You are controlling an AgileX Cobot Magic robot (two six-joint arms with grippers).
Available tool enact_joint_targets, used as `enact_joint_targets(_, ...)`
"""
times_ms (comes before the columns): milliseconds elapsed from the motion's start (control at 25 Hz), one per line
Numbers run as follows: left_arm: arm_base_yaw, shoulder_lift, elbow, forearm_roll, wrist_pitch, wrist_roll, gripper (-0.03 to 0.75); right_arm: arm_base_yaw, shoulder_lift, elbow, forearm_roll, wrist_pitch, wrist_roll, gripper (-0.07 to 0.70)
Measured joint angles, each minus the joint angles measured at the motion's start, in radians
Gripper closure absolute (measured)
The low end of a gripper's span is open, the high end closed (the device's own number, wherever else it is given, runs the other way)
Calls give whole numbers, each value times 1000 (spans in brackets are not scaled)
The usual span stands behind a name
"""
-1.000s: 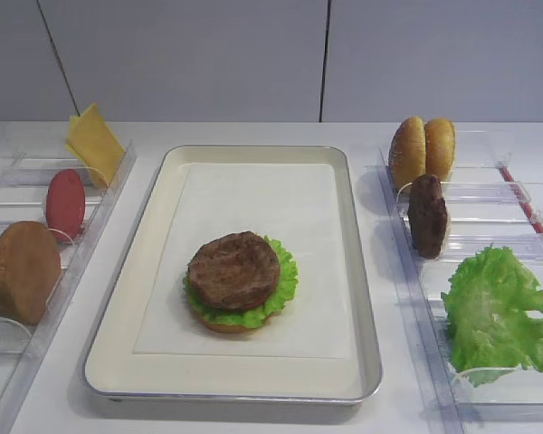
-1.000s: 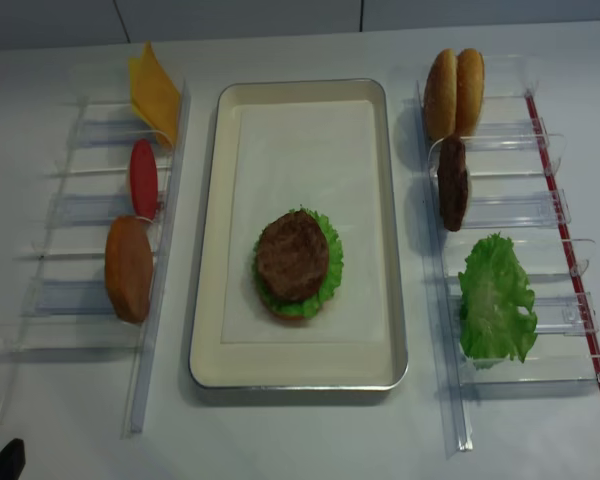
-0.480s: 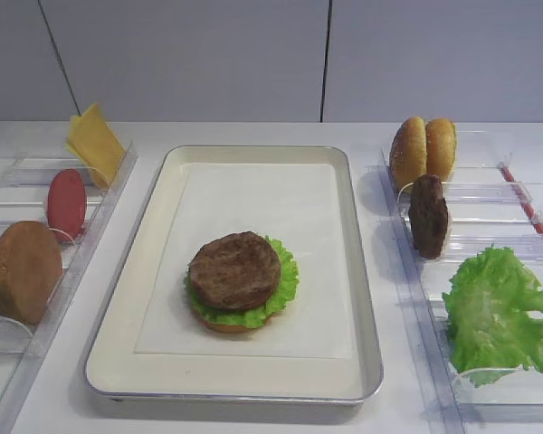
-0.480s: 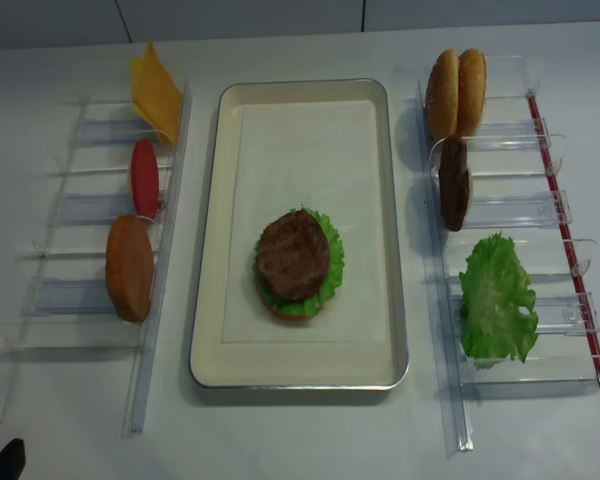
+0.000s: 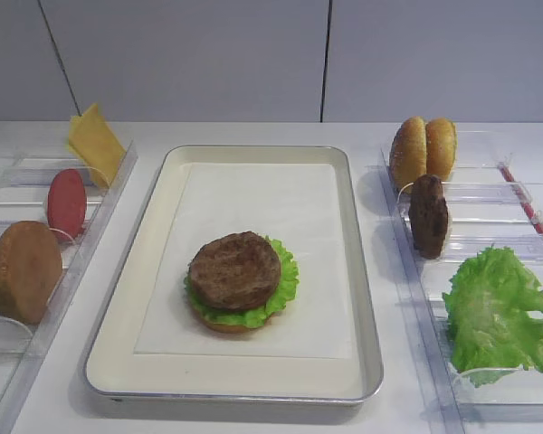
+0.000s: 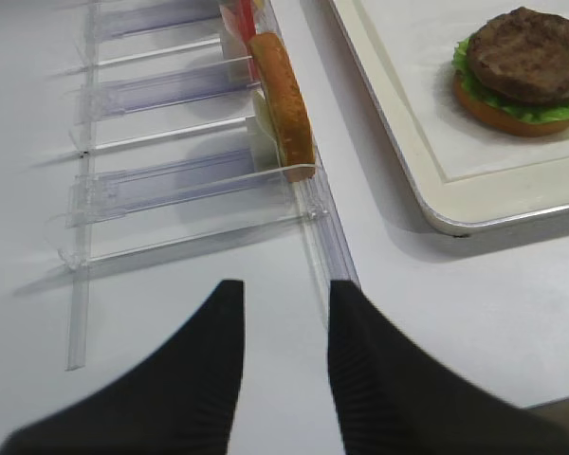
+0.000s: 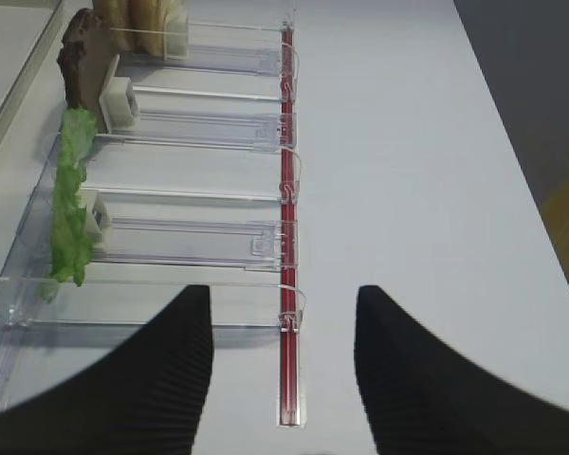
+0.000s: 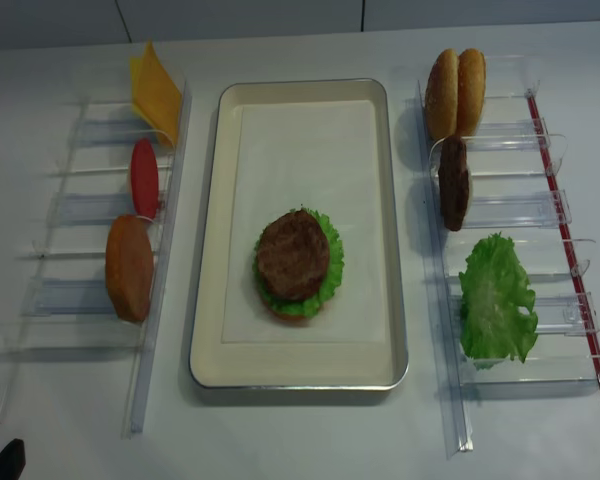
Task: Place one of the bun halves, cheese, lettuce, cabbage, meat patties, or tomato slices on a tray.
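Patty [image 5: 234,269] unmoved on lettuce [image 5: 281,280]; tray [image 5: 127,312] layout unchanged.

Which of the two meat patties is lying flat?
The meat patty on the tray, flat atop lettuce; the other patty stands on edge in the right rack.

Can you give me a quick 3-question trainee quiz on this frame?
1. True or false: the meat patty on the tray lies on top of lettuce.
2. Which rack holds the cheese: A) left, B) right?
3. Fill in: both the left gripper and right gripper are ____ and hold nothing.

Key: 1 true; 2 A; 3 open.
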Motion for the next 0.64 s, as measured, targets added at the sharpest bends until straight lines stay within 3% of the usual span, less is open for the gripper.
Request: enact_joint_targets(640, 0, 0, 0, 0, 0, 0, 512, 0, 0, 0, 2, 0, 0, 264)
